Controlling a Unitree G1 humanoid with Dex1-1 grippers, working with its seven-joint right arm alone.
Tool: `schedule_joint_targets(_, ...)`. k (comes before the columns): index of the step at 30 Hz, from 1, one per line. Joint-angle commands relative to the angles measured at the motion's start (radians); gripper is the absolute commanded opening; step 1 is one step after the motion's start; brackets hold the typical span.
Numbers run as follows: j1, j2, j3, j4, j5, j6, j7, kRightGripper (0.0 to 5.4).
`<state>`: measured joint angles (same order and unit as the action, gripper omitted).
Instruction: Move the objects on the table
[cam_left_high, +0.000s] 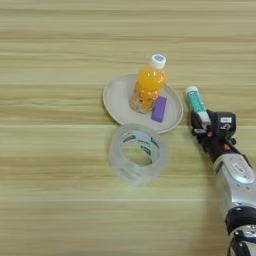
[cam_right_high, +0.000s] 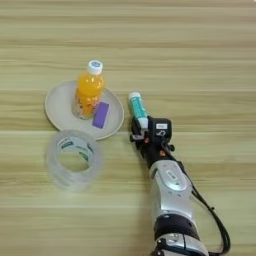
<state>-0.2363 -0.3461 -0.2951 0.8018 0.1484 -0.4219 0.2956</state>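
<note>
Reaching in from the near edge, the silver forearm (cam_right_high: 171, 187) runs up to the gripper (cam_right_high: 141, 131), which sits right at the near end of the glue stick (cam_right_high: 136, 108). The stick is held in the gripper's fingers, its long axis pointing away from the gripper and leaning slightly left, white cap at the far end. The black fingers are closed around its near end.

Taking the plate (cam_left_high: 116, 95) as landmark: the glue stick is just beside its right rim, apart from it. The tape roll (cam_left_high: 138, 153) lies flat in front of the plate, its far edge at or over the plate's near rim. On the plate stands the juice bottle (cam_left_high: 148, 86), upright, white cap on, with the purple block (cam_left_high: 159, 108) lying just to its right, close against it.

The tape roll's inner core carries green and white print, too small to read. The bottle's label is unreadable too.
</note>
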Motion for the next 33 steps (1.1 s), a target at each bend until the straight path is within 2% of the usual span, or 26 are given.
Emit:
schedule_joint_targets(1, -0.044, -0.033, 0.002, -0.058, 0.002, 0.005, 0.000, 1.70)
schedule_joint_targets(24, -0.050, -0.040, 0.041, -0.009, -0.035, 0.021, -0.005, 1.70)
schedule_joint_targets(25, -0.050, -0.040, 0.041, -0.008, -0.035, 0.021, -0.005, 1.99)
schedule_joint_targets(33, -0.051, -0.044, 0.038, -0.001, -0.036, 0.018, -0.006, 2.91)
